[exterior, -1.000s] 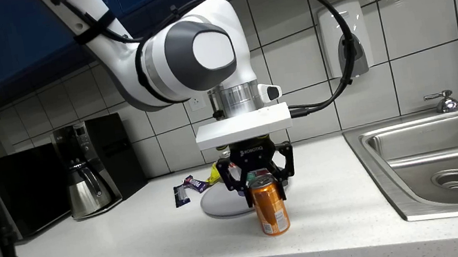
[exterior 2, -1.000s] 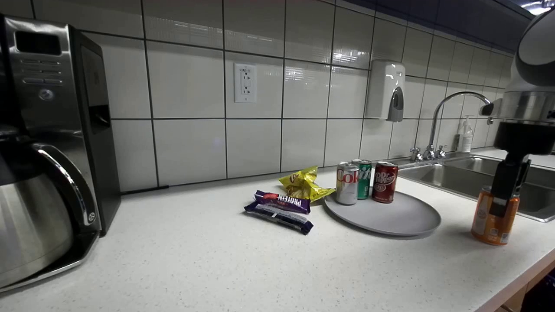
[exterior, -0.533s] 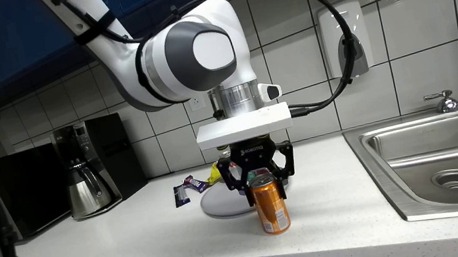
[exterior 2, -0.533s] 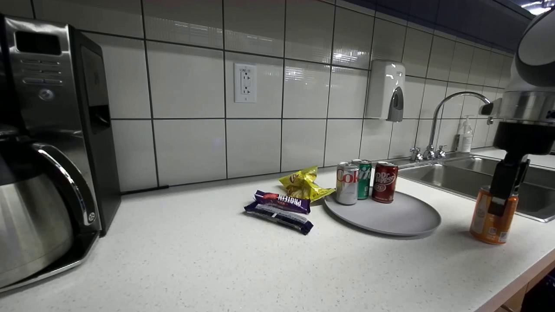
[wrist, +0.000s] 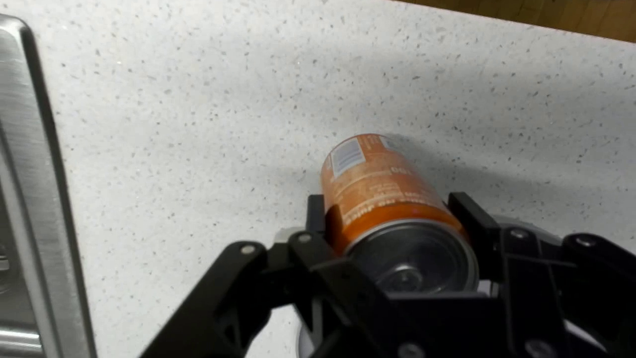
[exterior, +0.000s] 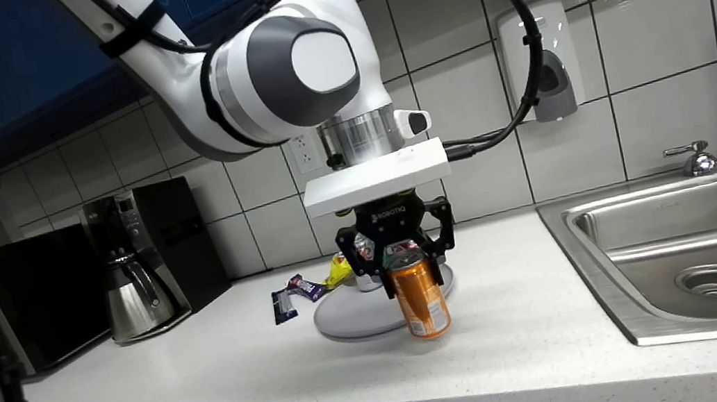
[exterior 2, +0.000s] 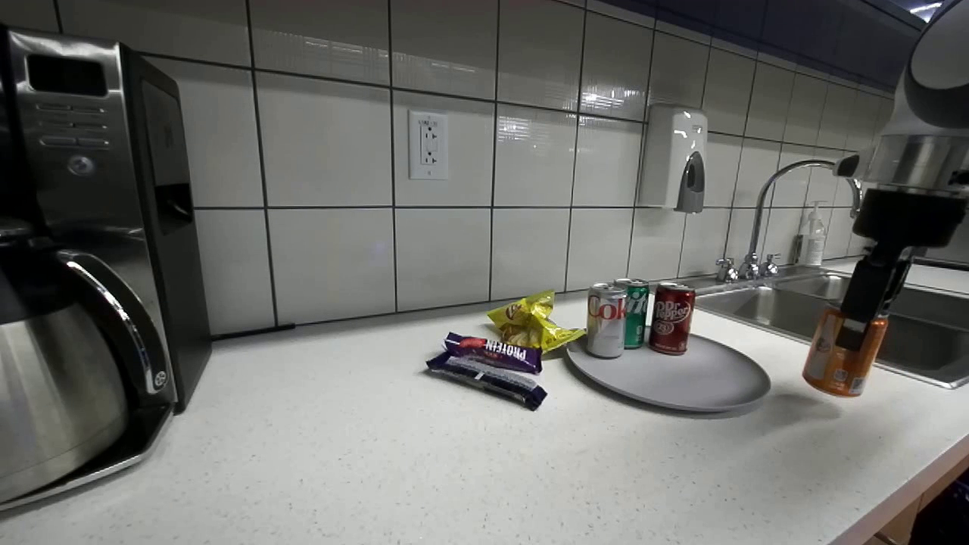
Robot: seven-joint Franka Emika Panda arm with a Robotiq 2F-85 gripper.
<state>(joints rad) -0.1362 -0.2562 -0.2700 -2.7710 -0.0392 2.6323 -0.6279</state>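
My gripper [exterior: 415, 285] is shut on an orange soda can [exterior: 424, 307], one finger against each side near its top. The can hangs a little above the white counter, slightly tilted, with a faint shadow beneath it in an exterior view. From the wrist view, the can [wrist: 380, 174] sits between the black fingers [wrist: 472, 219], its lid partly hidden by the gripper. A grey plate [exterior 2: 704, 386] lies beside the can. On it stand a silver Coke can [exterior 2: 606, 337], a green Sprite can [exterior 2: 638, 322] and a dark red Dr Pepper can [exterior 2: 672, 325].
A yellow snack bag [exterior 2: 530, 322], a purple protein bar [exterior 2: 496, 354] and a dark bar [exterior 2: 488, 381] lie by the plate. The coffee maker [exterior: 178, 240] stands at one end, the steel sink [exterior: 617, 291] at the other. A soap dispenser [exterior: 541, 49] hangs on the tiled wall.
The arm has risen, lifting the orange can off the counter and tilting it slightly. In an exterior view it has shifted a little toward the plate. The other cans and snacks have not moved.
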